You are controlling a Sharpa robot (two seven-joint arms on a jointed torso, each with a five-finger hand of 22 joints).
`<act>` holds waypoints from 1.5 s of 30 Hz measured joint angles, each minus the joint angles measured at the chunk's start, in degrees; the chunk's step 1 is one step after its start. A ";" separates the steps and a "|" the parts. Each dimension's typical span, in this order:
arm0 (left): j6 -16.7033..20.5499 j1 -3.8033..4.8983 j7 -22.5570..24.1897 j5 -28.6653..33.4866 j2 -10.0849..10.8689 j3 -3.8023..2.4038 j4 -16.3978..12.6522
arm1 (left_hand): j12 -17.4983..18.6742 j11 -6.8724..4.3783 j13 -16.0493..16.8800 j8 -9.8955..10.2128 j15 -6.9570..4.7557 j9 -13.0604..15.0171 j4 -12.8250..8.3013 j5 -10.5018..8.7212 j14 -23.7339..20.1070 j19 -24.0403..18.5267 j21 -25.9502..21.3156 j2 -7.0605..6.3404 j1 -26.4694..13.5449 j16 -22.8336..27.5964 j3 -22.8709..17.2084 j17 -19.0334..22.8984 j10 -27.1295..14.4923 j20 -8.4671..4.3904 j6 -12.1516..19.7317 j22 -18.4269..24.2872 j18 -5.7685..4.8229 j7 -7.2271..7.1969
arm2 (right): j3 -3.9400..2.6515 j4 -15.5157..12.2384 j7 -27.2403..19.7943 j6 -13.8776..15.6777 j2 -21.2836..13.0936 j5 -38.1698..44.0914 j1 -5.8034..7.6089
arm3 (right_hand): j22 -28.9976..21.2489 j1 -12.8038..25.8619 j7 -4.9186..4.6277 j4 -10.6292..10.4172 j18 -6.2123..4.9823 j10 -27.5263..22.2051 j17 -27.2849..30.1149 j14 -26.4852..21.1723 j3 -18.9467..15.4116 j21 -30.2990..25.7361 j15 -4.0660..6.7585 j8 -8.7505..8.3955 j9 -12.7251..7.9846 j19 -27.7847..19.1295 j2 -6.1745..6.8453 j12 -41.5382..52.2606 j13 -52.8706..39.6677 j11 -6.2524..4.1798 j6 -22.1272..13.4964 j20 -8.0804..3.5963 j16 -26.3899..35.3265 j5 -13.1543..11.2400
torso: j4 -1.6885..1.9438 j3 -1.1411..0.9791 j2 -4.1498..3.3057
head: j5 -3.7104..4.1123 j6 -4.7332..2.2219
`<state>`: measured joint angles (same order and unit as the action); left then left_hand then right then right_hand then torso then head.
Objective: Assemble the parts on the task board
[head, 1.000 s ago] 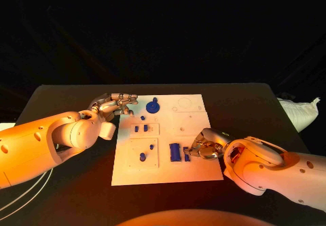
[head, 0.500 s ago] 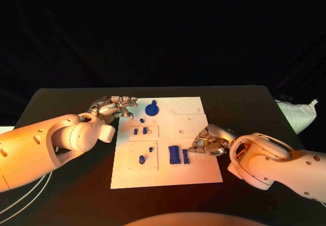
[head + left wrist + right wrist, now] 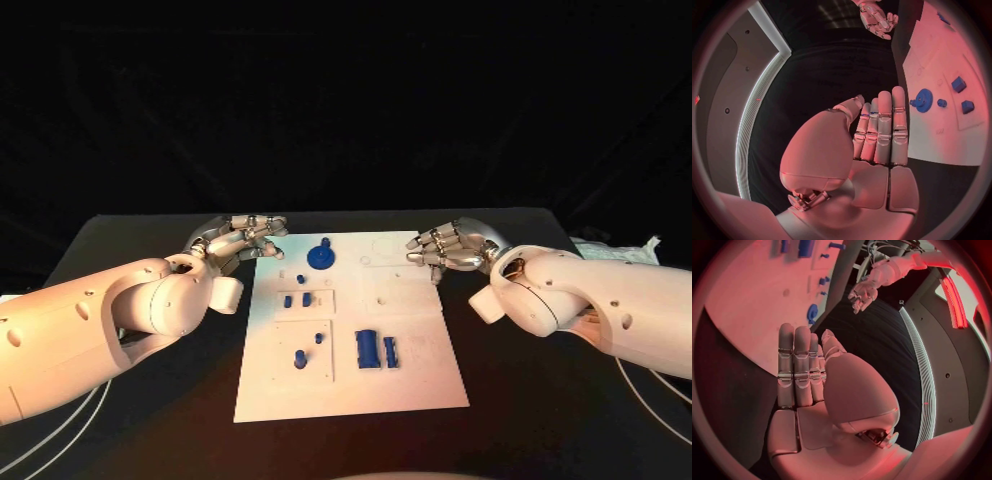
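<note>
Hands both hold nothing now: the right hand [image 3: 450, 246] has left the long blue parts [image 3: 378, 349] near the task board [image 3: 418, 380] front and hovers beside its far edge, like the left hand [image 3: 238, 238]. Perhaps that placement is finished.

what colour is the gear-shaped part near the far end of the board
Blue. The gear shows best in the left wrist view, lying on the white task board.

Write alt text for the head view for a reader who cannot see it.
A white task board lies on a black table with small blue parts on it. The left hand and right hand hover at its far corners, each empty.
</note>
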<state>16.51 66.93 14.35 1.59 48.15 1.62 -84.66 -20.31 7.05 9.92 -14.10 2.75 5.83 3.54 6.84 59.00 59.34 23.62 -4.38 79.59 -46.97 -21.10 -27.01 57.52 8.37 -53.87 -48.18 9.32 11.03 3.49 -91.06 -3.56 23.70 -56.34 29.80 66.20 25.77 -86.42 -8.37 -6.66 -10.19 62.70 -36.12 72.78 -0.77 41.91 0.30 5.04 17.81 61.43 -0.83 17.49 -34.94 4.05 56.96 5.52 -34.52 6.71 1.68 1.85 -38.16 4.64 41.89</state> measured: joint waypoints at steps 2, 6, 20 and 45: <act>0.32 0.00 0.69 0.58 -0.78 -0.01 1.25 | 0.44 0.41 -0.79 0.00 0.64 -0.30 0.17 0.00 -1.70 -2.55 -2.97 0.00 0.00 4.94 0.17 2.51 -0.42 0.56 0.50 2.24 0.01 0.12 | -0.12 3.34 -3.21 -0.75 1.90 -4.65 0.24 | -3.23 -0.90 -0.81 0.45 0.00 -0.71 3.79 -2.77 0.45 -5.11 -1.14 -0.85 -0.67 -2.23 -0.40 -3.94 5.01 0.75 -0.41 0.82 6.73 -0.76 | -0.03 0.07 0.61 | 0.01 -0.77; 0.85 0.00 1.90 1.54 -2.01 -0.04 3.29 | 2.44 1.12 -2.58 0.39 2.46 -0.94 0.67 0.00 -4.28 -7.76 -8.81 0.00 0.00 14.60 -0.22 7.07 -1.13 2.22 1.71 6.81 0.00 0.50 | -0.50 8.79 -8.07 -2.21 4.96 -11.61 0.52 | -9.33 -1.66 -1.75 0.46 0.00 -0.96 11.14 -8.82 1.54 -14.96 -4.00 -1.30 -2.39 -6.98 -0.36 -9.17 13.42 2.55 -0.98 3.52 18.54 -1.05 | -0.04 0.13 1.61 | 0.08 -2.35; 1.75 0.04 5.29 3.27 -7.13 -0.13 11.13 | 10.16 2.25 -7.24 3.56 5.35 -2.98 -0.53 -0.12 -9.25 -18.28 -20.65 1.06 -3.80 36.30 0.12 17.45 -6.82 5.89 6.28 22.08 0.58 0.06 | -0.95 22.17 -15.87 -6.13 13.19 -22.35 0.35 | -19.72 5.47 -1.59 4.54 0.02 -2.91 25.76 -10.47 4.41 -29.30 -4.29 -2.20 -9.18 -6.08 -1.10 -14.32 31.08 3.10 -5.29 4.97 31.21 -2.24 | -0.01 -0.03 3.74 | 0.10 -5.23; 22.31 -6.67 11.89 0.19 -3.51 -1.52 -4.71 | 19.09 -6.16 -9.82 12.71 -2.23 -5.67 -3.52 -6.48 -41.01 -44.50 -23.27 4.34 -52.21 45.45 13.54 26.08 -39.16 -3.76 36.63 38.76 -4.98 -9.23 | -3.39 1.80 -22.79 15.03 11.71 -27.87 -5.86 | -25.57 57.06 7.27 6.50 6.64 -41.07 34.76 -50.20 1.16 -39.10 -0.36 -4.62 -17.17 -41.39 0.79 -17.14 34.81 -3.75 -38.24 -4.11 34.13 -6.41 | -1.65 -1.80 6.91 | -4.63 -7.50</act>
<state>38.82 60.26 26.25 1.77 44.64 0.11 -89.37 -1.22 0.88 0.10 -1.39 0.51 0.16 0.01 0.36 17.99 14.84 0.35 -0.04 27.37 -1.51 -7.57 -0.92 18.35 4.61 -17.24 -9.42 4.34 1.80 0.09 -89.26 -26.36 38.73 -44.63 1.94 60.34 0.21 -29.36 -1.10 -0.16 -3.55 21.63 -1.36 22.58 0.40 2.81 -0.06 0.41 0.64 20.04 -0.04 0.35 -0.12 0.30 18.71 1.40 -0.39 0.30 0.02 0.05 -31.25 0.01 34.39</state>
